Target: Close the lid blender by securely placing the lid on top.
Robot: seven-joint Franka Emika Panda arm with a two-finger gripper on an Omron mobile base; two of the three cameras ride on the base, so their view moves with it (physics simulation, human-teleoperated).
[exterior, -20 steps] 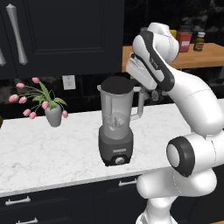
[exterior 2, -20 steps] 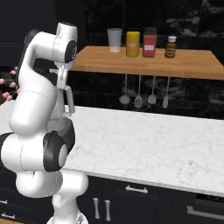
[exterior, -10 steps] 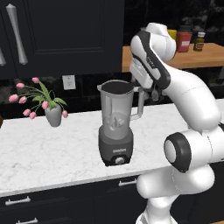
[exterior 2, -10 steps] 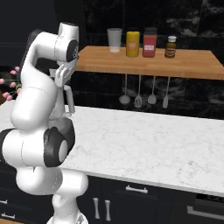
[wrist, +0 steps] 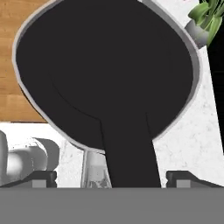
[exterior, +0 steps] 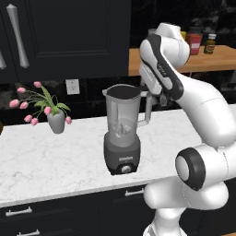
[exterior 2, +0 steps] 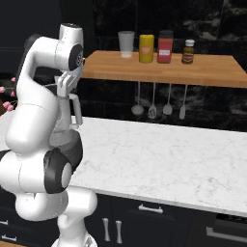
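Since a second ago the arm has pulled up a bit and the jaws have spread. Black lid [wrist: 105, 65] now sits in the mouth of the blender [exterior: 122, 131] on the marble counter [exterior: 60, 161], tab [wrist: 129, 153] running down between the fingertips [wrist: 43, 177]. Gripper [wrist: 111, 178] is wide open, holding nothing, hovering right over the lid. Looks like the release step, so next is probably just backing straight off without nudging it. Shelf jars [exterior 2: 165, 47] have labels but nothing I can read
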